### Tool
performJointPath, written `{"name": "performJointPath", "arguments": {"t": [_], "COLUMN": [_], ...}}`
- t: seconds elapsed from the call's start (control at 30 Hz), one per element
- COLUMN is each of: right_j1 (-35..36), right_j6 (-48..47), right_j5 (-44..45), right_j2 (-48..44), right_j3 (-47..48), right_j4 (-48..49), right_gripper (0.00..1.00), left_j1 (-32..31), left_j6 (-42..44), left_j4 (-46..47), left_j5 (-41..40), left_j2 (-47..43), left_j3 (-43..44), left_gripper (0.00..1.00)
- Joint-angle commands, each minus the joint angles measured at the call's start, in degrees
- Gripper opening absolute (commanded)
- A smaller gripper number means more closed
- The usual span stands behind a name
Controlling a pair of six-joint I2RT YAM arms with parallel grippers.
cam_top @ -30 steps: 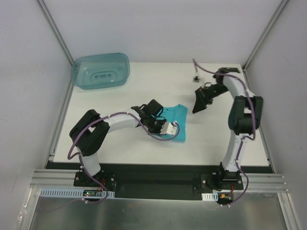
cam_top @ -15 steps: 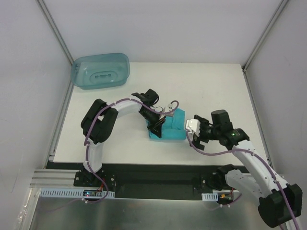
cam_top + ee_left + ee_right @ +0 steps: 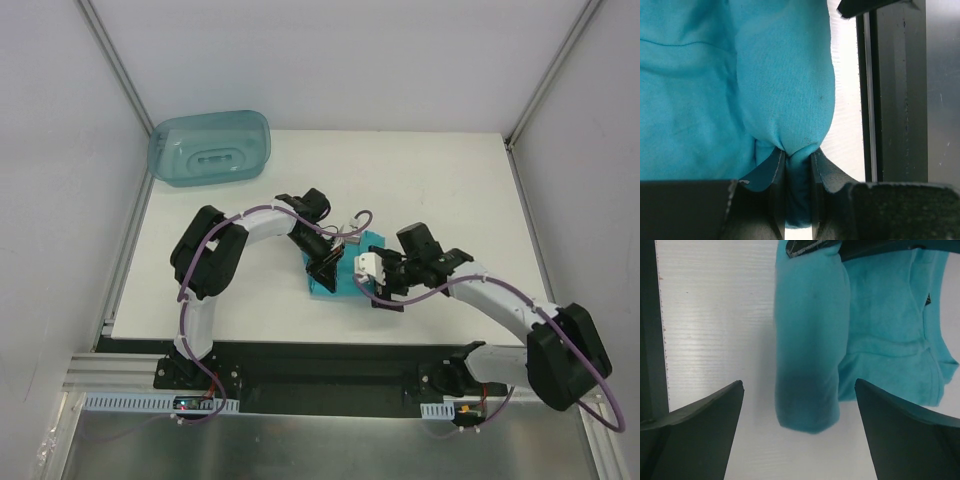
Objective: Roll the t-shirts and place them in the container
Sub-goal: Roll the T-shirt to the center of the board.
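right claw (image 3: 799,390) swung in, spread over t-shirt (image 3: 880,315), left claw (image 3: 797,159) still pinching it

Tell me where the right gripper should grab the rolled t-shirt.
Grip the free rounded end of the rolled t-shirt, coming end-on from the side opposite the left gripper, which pinches the other end. The open right gripper straddles that tube.
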Motion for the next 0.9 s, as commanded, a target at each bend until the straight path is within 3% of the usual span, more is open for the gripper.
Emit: {"name": "performJointPath", "arguments": {"t": [0.0,0.03,0.1,0.13,0.23,0.33,0.53,0.7,0.8,0.87], "right_j1": [1.85,1.94,2.64,2.38,1.24,-0.17,-1.13,-2.19,-2.36,-2.37], "right_j6": [-1.01,-0.66,-0.92,-0.92,-3.81,-8.81,-17.43,-17.45,-17.18,-15.26], "right_j5": [-1.47,-0.6,0.38,0.03,-3.65,-8.93,-13.68,-14.65,-14.48,-14.04], "right_j2": [5.64,8.0,9.86,10.91,13.64,19.35,32.09,42.54,45.81,48.97], "right_j3": [3.82,4.52,6.71,7.42,12.42,18.82,26.75,33.61,37.9,39.41], "right_j4": [1.9,1.29,0.5,-1.25,-11.84,-27.29,-47.99,-53.47,-56.98,-58.4], "right_gripper": [0.92,0.81,0.67,0.53,0.25,0.14,0.11,0.11,0.11,0.11], "left_j1": [0.87,1.05,1.75,2.1,3.77,5.7,7.64,9.3,11.68,14.3], "left_j6": [-0.23,-0.32,-0.94,-1.11,-1.64,-1.38,1.52,1.87,0.21,-4.07], "left_j4": [-2.18,-2.18,-2.27,-2.36,-3.67,-7.8,-17.72,-24.24,-24.86,-21.72], "left_j5": [5.13,5.39,6.44,6.8,8.99,11.8,15.24,17.17,18.84,19.28], "left_j2": [0.63,0.63,0.63,0.63,0.54,1.5,5.54,11.25,11.96,11.62], "left_j3": [1.2,1.11,0.93,0.76,0.14,0.93,3.3,5.77,4.28,2.43], "left_gripper": [0.0,0.0,0.0,0.0,0.0,0.0,0.0,0.0,0.08,0.19]}}
